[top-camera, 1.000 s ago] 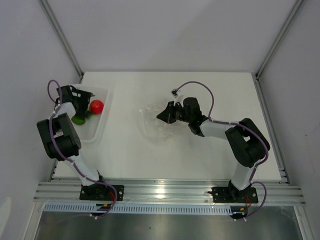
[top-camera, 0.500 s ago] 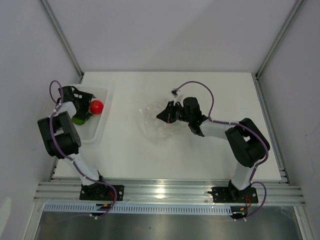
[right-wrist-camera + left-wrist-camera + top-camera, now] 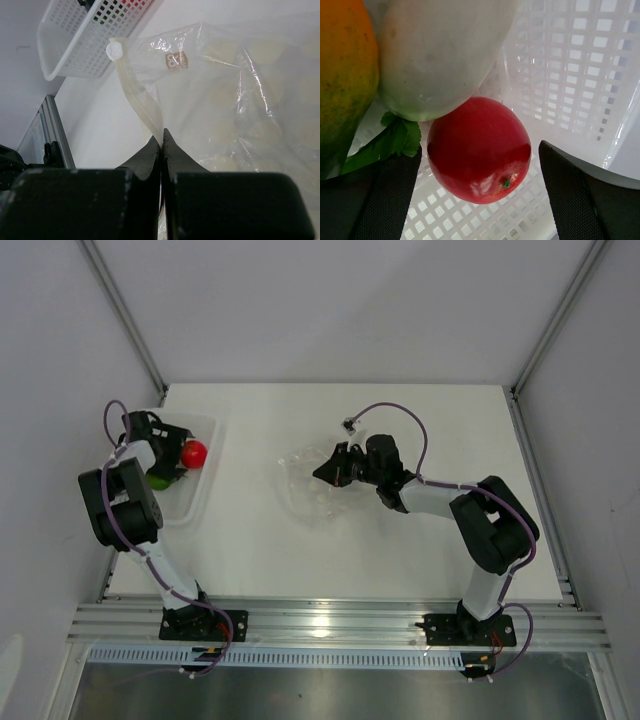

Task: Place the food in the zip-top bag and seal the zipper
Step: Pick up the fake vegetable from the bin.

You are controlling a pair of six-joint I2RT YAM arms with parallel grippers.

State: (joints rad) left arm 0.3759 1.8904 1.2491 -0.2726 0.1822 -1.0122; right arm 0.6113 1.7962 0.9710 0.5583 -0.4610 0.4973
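straddling the red tomato (image 3: 479, 150) in the white basket (image 3: 580, 65), your left gripper (image 3: 480, 200) is spread wide; the white piece (image 3: 440, 55) touches the tomato at 11 o'clock. your right gripper (image 3: 161, 145) pinches the zipper (image 3: 140, 100) of the zip-top bag (image 3: 240, 100).

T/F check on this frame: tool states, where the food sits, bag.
1. The right tool is shut on the bag edge. True.
2. The tomato is in the bag. False: it lies in the basket.
3. The left tool is shut on the tomato. False: it is open, with one of its fingers on each side of the tomato.
4. The white piece is in the basket next to the tomato. True.
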